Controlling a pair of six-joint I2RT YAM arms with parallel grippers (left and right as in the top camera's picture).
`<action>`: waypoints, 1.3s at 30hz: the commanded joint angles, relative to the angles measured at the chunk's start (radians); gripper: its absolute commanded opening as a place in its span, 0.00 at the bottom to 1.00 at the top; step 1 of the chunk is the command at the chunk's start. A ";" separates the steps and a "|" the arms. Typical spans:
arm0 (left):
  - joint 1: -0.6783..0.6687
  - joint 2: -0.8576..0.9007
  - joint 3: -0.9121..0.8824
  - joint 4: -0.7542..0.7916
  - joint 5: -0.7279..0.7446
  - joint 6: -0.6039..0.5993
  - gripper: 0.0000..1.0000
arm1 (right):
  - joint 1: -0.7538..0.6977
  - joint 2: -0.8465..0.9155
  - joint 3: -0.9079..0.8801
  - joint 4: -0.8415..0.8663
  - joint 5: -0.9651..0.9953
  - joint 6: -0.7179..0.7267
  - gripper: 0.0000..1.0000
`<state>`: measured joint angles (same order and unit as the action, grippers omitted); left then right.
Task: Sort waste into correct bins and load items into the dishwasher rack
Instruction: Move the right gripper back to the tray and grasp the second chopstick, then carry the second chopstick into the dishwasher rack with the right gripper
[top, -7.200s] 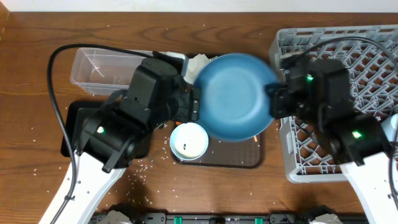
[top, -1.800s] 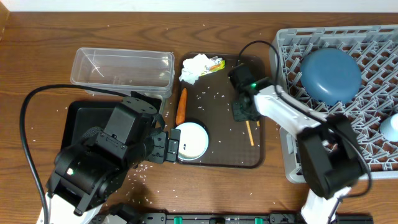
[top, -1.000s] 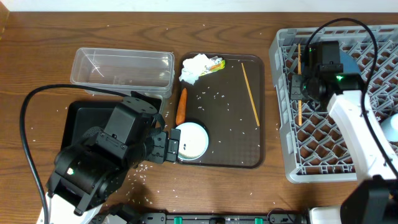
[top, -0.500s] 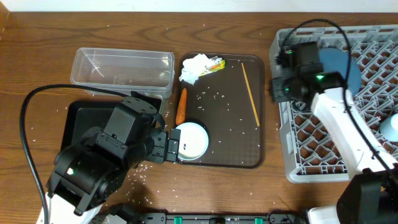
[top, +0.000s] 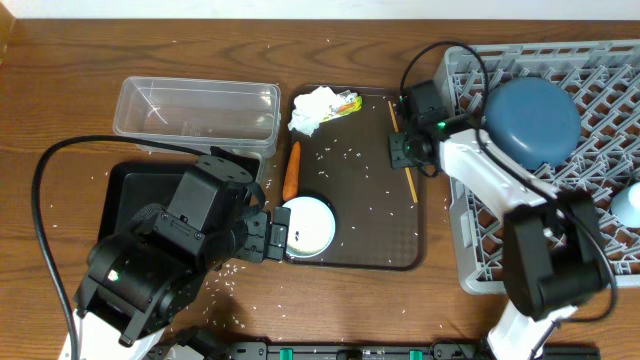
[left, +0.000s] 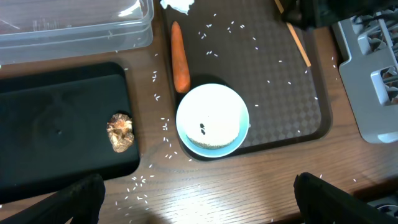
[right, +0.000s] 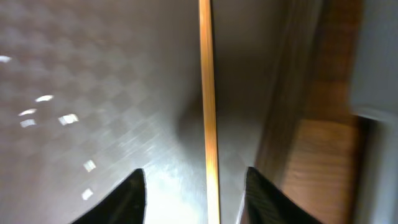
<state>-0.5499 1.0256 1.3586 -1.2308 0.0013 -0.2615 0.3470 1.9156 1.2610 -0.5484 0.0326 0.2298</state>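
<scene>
Right wrist view shows the chopstick (right: 206, 93) running straight up the frame between the fingers (right: 130, 199) of the right tool (right: 194, 174), which is open astride it and grips nothing. Its long axis lies near-to-far along the right side of the tray (top: 370, 240), just left of the rack (top: 458, 250). The fingers sit across that axis, so closing should pinch it. The left tool (left: 199, 186), open and empty too, hangs near the white bowl (left: 212, 120), farther off; the right arm is nearer.
</scene>
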 joint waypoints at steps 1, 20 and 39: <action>0.003 0.001 0.012 -0.003 0.010 -0.002 0.98 | 0.002 0.033 -0.002 0.021 0.012 0.028 0.36; 0.003 0.001 0.012 -0.003 0.010 -0.002 0.98 | 0.002 0.041 -0.011 -0.008 0.010 0.001 0.01; 0.003 0.001 0.012 -0.003 0.011 -0.002 0.98 | -0.246 -0.427 -0.011 -0.214 0.041 -0.102 0.01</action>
<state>-0.5499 1.0256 1.3586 -1.2308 0.0017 -0.2619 0.1612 1.4475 1.2625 -0.7361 0.0555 0.1818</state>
